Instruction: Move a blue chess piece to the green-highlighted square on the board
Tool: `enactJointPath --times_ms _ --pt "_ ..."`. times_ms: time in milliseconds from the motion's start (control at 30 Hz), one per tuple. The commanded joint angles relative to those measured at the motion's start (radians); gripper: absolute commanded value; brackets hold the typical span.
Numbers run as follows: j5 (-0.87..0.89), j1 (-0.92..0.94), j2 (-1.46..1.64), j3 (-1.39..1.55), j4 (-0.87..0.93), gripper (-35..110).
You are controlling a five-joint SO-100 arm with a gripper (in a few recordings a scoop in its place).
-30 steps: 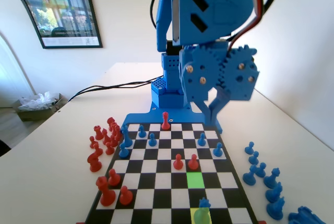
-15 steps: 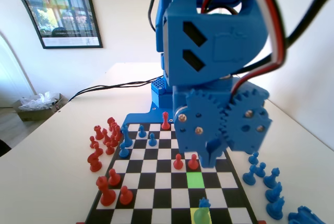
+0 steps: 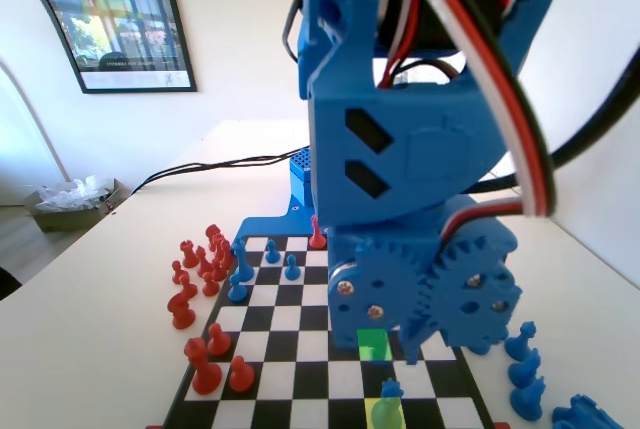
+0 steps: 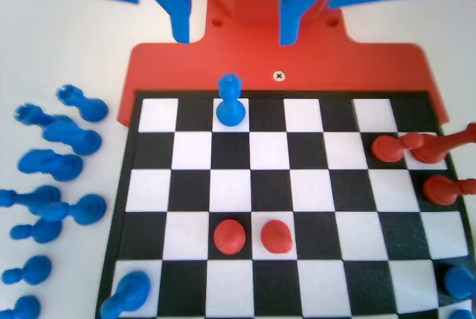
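We see the gripper (image 4: 232,25) hanging above the board (image 4: 123,185), its 2 jaws spread apart and holding nothing. In the wrist view the blue chess piece (image 4: 230,100) stands upright on a white square in the board's far row, below the gap between the jaws. In the fixed view it (image 3: 391,390) sits 2 rows nearer than the green-highlighted square (image 3: 375,344), apart from it.

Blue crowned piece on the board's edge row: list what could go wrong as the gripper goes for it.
The open gripper hangs above the blue chess piece, apart from it; a slightly off descent might tip it. Two red pawns stand just past the green-highlighted square, so carrying too far might knock them.
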Motion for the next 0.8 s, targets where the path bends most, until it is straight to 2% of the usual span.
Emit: enactJointPath --times_ms 0,767 --pt "-0.014 -0.014 0.032 -0.006 -0.012 17" --pt "-0.009 -0.014 0.015 0.133 -0.137 15"
